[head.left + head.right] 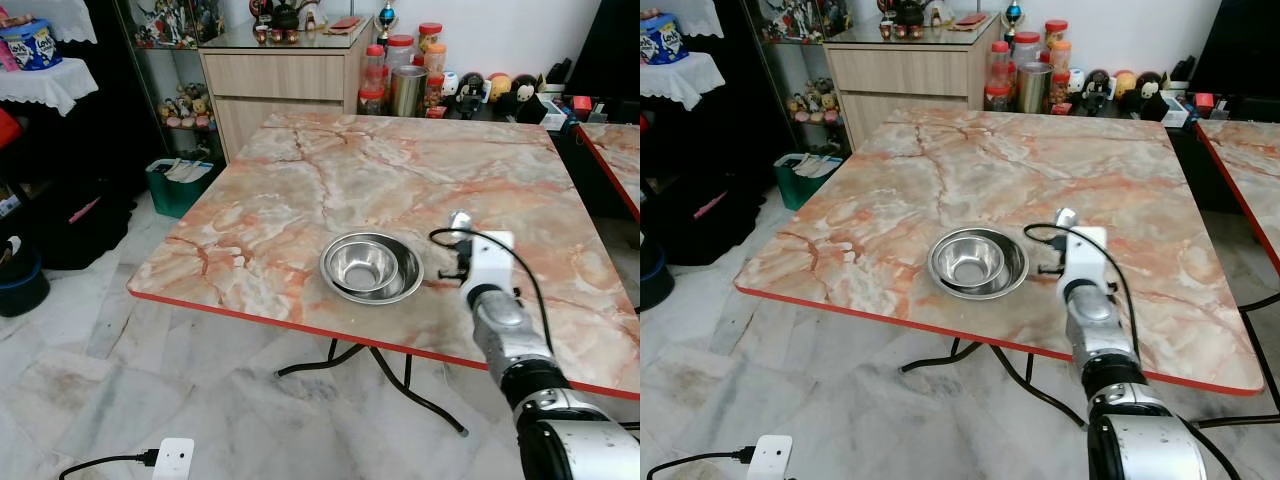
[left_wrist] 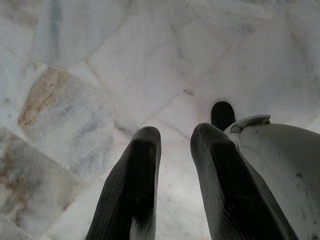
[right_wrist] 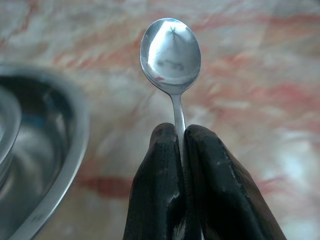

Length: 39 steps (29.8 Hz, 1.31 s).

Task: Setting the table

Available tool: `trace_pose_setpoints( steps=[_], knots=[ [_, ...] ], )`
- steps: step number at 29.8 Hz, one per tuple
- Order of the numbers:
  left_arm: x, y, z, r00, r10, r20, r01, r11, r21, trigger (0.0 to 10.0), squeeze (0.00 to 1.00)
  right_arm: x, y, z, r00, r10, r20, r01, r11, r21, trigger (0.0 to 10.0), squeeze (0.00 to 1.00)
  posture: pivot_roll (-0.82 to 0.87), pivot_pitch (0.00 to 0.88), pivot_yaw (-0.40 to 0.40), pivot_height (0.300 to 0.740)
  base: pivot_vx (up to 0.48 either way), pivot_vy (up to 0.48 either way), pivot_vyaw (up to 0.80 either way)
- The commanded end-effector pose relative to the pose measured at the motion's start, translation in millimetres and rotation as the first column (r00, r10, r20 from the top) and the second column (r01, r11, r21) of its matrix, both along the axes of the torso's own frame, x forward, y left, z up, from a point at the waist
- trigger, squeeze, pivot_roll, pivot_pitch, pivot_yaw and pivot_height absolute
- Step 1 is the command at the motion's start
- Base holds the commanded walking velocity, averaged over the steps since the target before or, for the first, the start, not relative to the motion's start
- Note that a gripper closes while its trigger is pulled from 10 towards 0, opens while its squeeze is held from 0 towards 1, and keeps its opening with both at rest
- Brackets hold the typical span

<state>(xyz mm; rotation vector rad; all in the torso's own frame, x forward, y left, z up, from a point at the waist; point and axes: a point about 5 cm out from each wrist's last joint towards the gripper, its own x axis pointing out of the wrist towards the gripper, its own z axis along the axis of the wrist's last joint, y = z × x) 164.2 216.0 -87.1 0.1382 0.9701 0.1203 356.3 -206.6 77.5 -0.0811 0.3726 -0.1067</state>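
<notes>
A steel bowl (image 1: 364, 262) sits inside a shallow steel plate (image 1: 403, 286) near the front edge of the marble table (image 1: 400, 170). My right gripper (image 3: 181, 136) is shut on the handle of a metal spoon (image 3: 171, 55), whose bowl sticks out beyond the fingertips. The spoon (image 1: 459, 220) is held just above the tabletop, right of the plate. My left gripper (image 2: 175, 137) hangs idle over the floor tiles, its fingers (image 2: 137, 170) a little apart with nothing between them.
Jars and a steel cup (image 1: 407, 88) stand behind the table's far edge, beside a wooden cabinet (image 1: 280, 80). A second table (image 1: 612, 150) stands at the right. A green bin (image 1: 180, 183) is on the floor at the left.
</notes>
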Motion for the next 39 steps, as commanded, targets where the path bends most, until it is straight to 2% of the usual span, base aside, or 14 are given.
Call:
trace_pose_setpoints(
  steps=[1, 6, 13, 24, 39],
  knots=[
    [-0.3, 2.6, 0, 1.000, 0.001, -0.012, -0.001, 1.000, 0.001, 10.0, 0.00, 4.2, 3.7, 4, 1.000, 0.015, -0.006, -0.015, 1.000, 0.002, 10.0, 0.00, 0.07, 0.000, 0.038, 0.740, 0.000, 0.000, 0.00],
    [-1.6, 4.0, 0, 1.000, 0.000, -0.014, 0.000, 1.000, 0.004, 10.0, 0.00, 3.5, 3.3, 2, 0.999, 0.020, -0.028, -0.020, 1.000, 0.003, 10.0, 0.00, 0.07, 0.000, 0.037, 0.740, 0.000, 0.000, 0.00],
    [-2.2, 2.9, -1, 1.000, -0.005, -0.015, 0.005, 1.000, 0.005, 10.0, 0.00, 1.3, 2.2, -3, 0.999, -0.032, -0.044, 0.034, 0.999, 0.027, 10.0, 0.00, 0.07, 0.000, 0.035, 0.740, 0.000, 0.000, 0.00],
    [-0.6, 3.1, 0, 1.000, -0.008, -0.008, 0.008, 1.000, 0.008, 10.0, 0.00, -0.7, 10.0, -9, 0.996, -0.052, -0.072, 0.055, 0.997, 0.047, 10.0, 0.00, 0.07, 0.000, 0.033, 0.740, 0.000, 0.000, 0.00],
    [0.4, 1.9, 1, 1.000, -0.011, -0.004, 0.011, 1.000, 0.008, 10.0, 0.00, -3.8, 6.1, -14, 0.992, -0.087, -0.097, 0.091, 0.995, 0.040, 10.0, 0.00, 0.08, 0.000, 0.032, 0.740, 0.000, 0.000, 0.00]
  ],
)
